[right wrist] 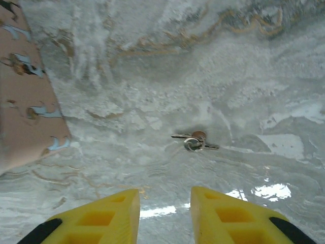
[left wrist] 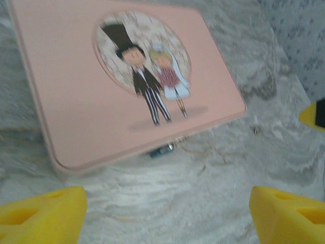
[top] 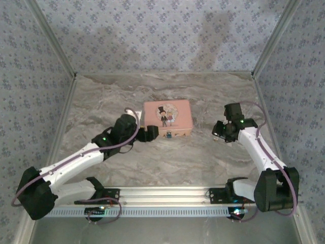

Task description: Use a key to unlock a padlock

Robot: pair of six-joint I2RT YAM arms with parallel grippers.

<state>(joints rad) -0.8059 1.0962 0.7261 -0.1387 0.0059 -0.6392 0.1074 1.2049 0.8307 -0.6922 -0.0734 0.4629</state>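
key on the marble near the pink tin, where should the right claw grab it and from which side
Take the key at its bunched head and ring, coming straight down from above. It lies flat on the table with thin ends pointing sideways, so the sides offer little to pinch.

Small key (right wrist: 195, 142) on a marbled grey worktop (right wrist: 203, 61), ahead of two yellow fingers (right wrist: 99, 218).
The silvery key, a small ring on it, lies flat, apart from the fingers. They sit at the bottom edge with a narrow gap between them, gripping nothing. A pink tin's (right wrist: 23, 117) side slants along the left edge.
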